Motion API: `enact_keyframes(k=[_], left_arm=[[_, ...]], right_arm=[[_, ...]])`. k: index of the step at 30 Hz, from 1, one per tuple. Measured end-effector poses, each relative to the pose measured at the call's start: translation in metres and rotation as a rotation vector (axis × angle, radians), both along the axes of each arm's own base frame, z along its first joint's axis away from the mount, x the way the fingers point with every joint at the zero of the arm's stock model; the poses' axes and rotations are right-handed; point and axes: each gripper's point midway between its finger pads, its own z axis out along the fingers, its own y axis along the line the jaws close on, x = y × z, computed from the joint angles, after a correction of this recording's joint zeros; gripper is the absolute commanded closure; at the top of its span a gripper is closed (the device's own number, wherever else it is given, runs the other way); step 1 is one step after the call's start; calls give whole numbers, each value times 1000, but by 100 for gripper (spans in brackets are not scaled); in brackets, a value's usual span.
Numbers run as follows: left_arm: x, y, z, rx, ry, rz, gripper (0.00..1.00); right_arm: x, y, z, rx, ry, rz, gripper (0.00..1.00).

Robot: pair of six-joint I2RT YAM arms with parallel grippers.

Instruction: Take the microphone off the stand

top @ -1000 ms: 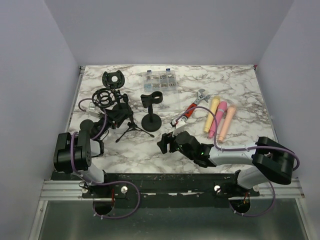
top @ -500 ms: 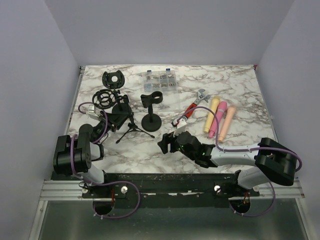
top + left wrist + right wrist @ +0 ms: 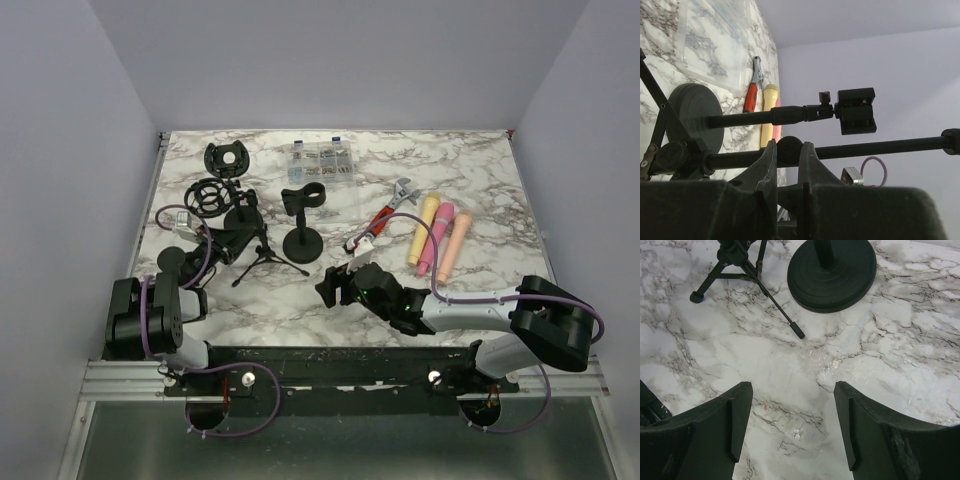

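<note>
From above: glossy white table (image 3: pixel 480 180) veined in grey, matte black gear on its left half. Spindly tripod stand (image 3: pixel 262 255) with a webbed ring shock mount (image 3: pixel 208 197) at its far-left end, beside a heavy disc-based stand (image 3: pixel 303 243) topped by a C-shaped clip. Three smooth pastel microphones (image 3: pixel 438 240), yellow, pink and peach, lying flat side by side at the right, well apart from both stands, next to a red-handled wrench (image 3: pixel 385 217). Low and forward over the marble, left gripper (image 3: pixel 230 235) reaching into the tripod. Stretched leftward across the middle, right gripper (image 3: pixel 330 288) near the disc base. Over to the left wrist: black fingers (image 3: pixel 769 165) pinched tight on a round knob (image 3: pixel 790 149) sitting on the tripod's thin rod, wrist rolled sideways, marble upright along the left of the view. Right wrist: two blunt matte fingers (image 3: pixel 737 415) held well apart above bare marble, angled down toward a rubber-tipped tripod leg and the disc base.
</note>
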Motion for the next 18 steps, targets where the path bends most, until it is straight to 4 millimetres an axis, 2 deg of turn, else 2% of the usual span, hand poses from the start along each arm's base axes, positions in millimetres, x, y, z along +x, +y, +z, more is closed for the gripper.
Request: enact_keyframes(k=[5,11,18], left_arm=[[3,4,0,72,68,38,100],[14,27,2,190,273,185,100],[13,32,1,186,439,204,100]], right_arm=[[0,0,0,-1,0,0,26],[0,-1,-1,-2,1,0,27],[-1,-1,-5,-10,5,1,27]])
